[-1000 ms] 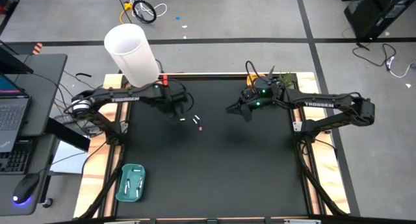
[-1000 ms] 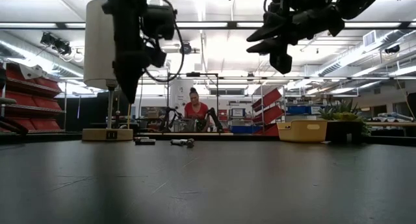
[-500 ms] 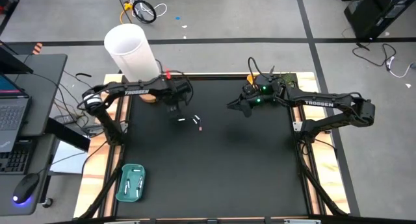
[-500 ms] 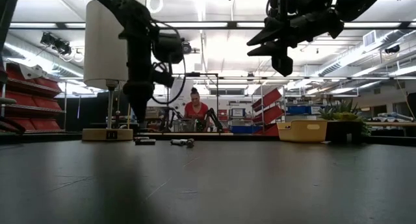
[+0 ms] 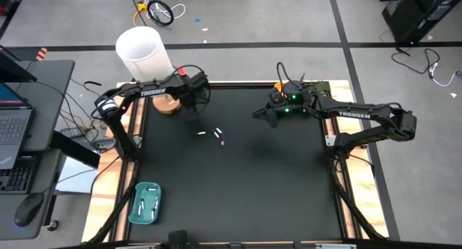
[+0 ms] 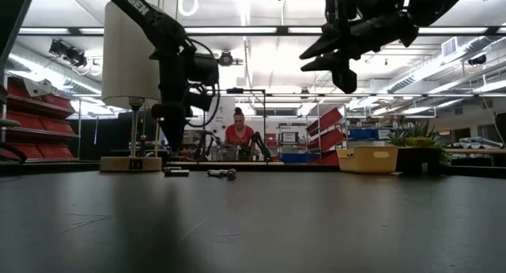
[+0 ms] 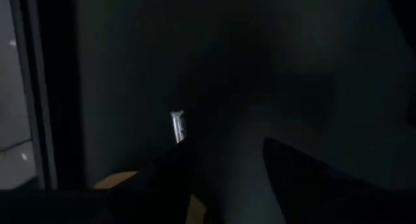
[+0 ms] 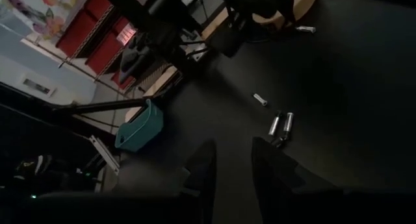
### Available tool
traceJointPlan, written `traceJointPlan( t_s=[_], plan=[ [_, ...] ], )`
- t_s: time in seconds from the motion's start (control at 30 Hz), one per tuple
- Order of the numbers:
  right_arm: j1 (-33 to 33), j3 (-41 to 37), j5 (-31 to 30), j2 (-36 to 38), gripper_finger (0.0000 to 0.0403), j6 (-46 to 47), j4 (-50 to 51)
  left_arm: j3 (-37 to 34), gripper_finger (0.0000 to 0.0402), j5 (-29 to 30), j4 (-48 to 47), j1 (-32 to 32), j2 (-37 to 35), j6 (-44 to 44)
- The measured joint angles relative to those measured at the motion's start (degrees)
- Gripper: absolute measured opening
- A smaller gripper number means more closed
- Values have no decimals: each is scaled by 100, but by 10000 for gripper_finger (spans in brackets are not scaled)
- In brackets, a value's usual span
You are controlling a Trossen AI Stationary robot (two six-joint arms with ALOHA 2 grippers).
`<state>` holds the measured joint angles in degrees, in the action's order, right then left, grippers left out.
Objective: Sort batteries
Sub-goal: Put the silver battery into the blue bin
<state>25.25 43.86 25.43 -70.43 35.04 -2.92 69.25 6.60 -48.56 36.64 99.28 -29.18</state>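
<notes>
Silvery batteries (image 5: 214,135): tiny thin cylinders, loose on black table (image 5: 238,184) | left gripper (image 5: 193,113): fingers apart, empty | right gripper (image 5: 258,118): slightly parted, empty

Loose batteries (image 5: 215,136) lie flat mid-table (few, tiny), others inside the teal tray (image 5: 134,209).

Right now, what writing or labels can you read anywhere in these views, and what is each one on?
"TROSSEN": white letters on the right arm, high view.
"TROSSEN": on the left arm, high view, small but legible.
White lettering on the left arm in the low view: too blurred to read.
Small dark label on the wooden base: unreadable.
</notes>
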Motion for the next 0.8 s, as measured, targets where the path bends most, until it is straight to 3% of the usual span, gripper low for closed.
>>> traceJointPlan(
  t_s=[0.23,0.37,0.67,0.8],
  plan=[
    [8,0,-85,0,84,123,0,0,195,-63,243,249,196,-45],
    [3,0,-205,0,84,209,-5,0,195,-490,250,489,204,148],
    [6,0,-332,-2,84,211,-50,0,195,-804,379,761,445,93],
    [8,0,-332,-2,84,310,-50,-2,193,-164,785,711,685,81]
  ],
)
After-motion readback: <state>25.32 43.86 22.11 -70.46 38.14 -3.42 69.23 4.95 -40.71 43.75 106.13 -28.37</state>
